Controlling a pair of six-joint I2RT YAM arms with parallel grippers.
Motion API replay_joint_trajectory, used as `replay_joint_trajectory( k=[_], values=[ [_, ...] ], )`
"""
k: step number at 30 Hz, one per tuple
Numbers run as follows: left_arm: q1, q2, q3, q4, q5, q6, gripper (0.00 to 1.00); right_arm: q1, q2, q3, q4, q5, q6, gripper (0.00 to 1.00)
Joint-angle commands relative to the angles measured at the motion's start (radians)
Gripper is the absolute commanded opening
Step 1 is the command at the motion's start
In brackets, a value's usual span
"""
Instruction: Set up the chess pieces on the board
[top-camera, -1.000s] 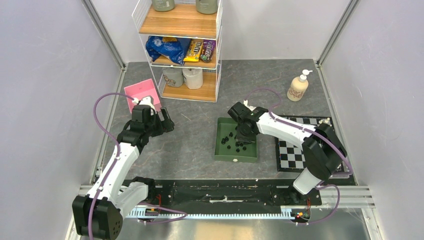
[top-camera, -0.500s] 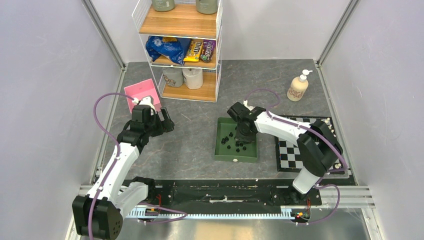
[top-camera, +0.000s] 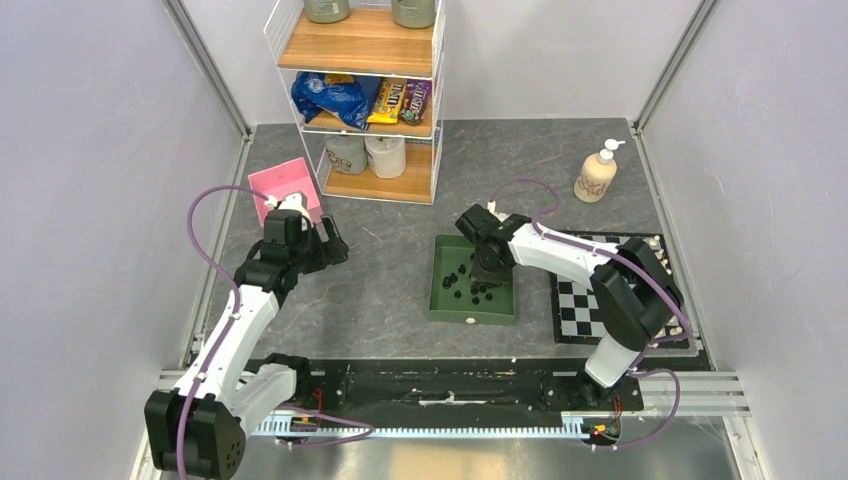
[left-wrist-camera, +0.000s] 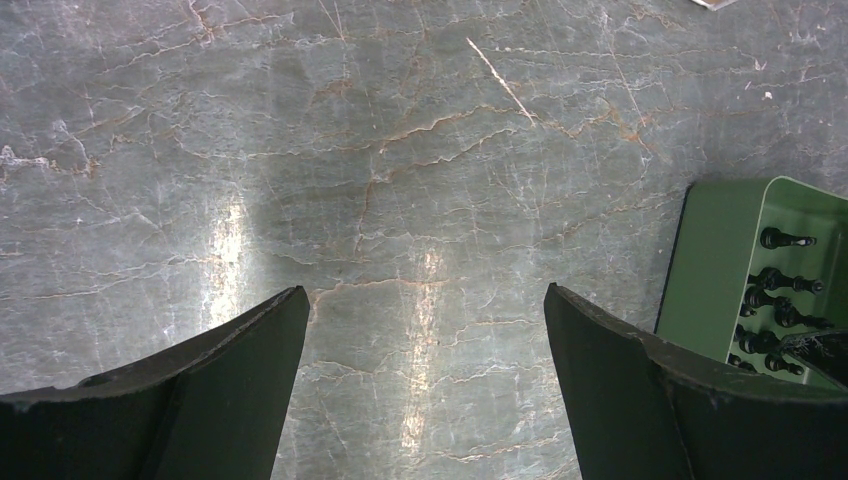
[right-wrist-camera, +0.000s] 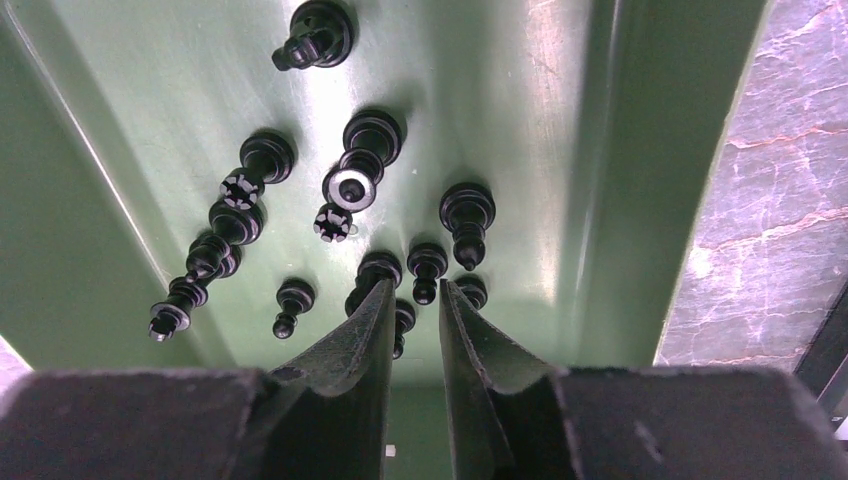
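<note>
my right tool (right-wrist-camera: 416, 287) is low in the green tray (right-wrist-camera: 640, 150) among the black chess pieces (right-wrist-camera: 355, 185), its gap narrow; i cannot tell if it grips one. the board (top-camera: 575, 305) lies just beside the tray. my left tool (left-wrist-camera: 425, 291) is wide above the table (left-wrist-camera: 400, 150).

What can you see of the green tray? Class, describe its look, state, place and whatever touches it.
The green tray is a shallow rectangular dish with raised, rounded walls, seemingly smooth glossy plastic. It lies flat on the grey marbled table, left of the chessboard and apart from it. On its floor are scattered black chess pieces, most upright. The right gripper hangs inside it, fingers nearly together.
</note>
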Motion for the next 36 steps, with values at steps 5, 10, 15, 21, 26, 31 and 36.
replay_joint_trajectory(
  k=[5, 10, 15, 21, 26, 31, 36],
  values=[
    [-0.001, 0.003, 0.046, 0.011, 0.002, -0.005, 0.95, -0.002, 0.016, -0.013, 0.02, 0.002, -0.001, 0.29],
    [-0.001, 0.002, 0.046, 0.012, 0.003, -0.005, 0.95, -0.002, 0.013, -0.017, 0.021, 0.004, -0.004, 0.26],
    [-0.001, 0.007, 0.046, 0.011, 0.008, -0.005, 0.95, -0.002, 0.004, -0.018, 0.022, 0.01, -0.007, 0.2],
    [-0.001, 0.009, 0.047, 0.012, 0.009, -0.005, 0.95, -0.002, -0.016, -0.017, 0.018, 0.006, -0.021, 0.13],
    [-0.001, 0.009, 0.046, 0.011, 0.009, -0.005, 0.95, -0.002, -0.085, -0.004, -0.038, 0.003, -0.043, 0.1],
    [-0.001, 0.018, 0.048, 0.011, 0.008, -0.005, 0.95, -0.001, -0.23, -0.014, -0.118, 0.039, -0.048, 0.11],
    [-0.001, 0.02, 0.048, 0.01, 0.012, -0.005, 0.95, -0.06, -0.398, -0.036, -0.268, 0.124, -0.006, 0.1]
  ],
)
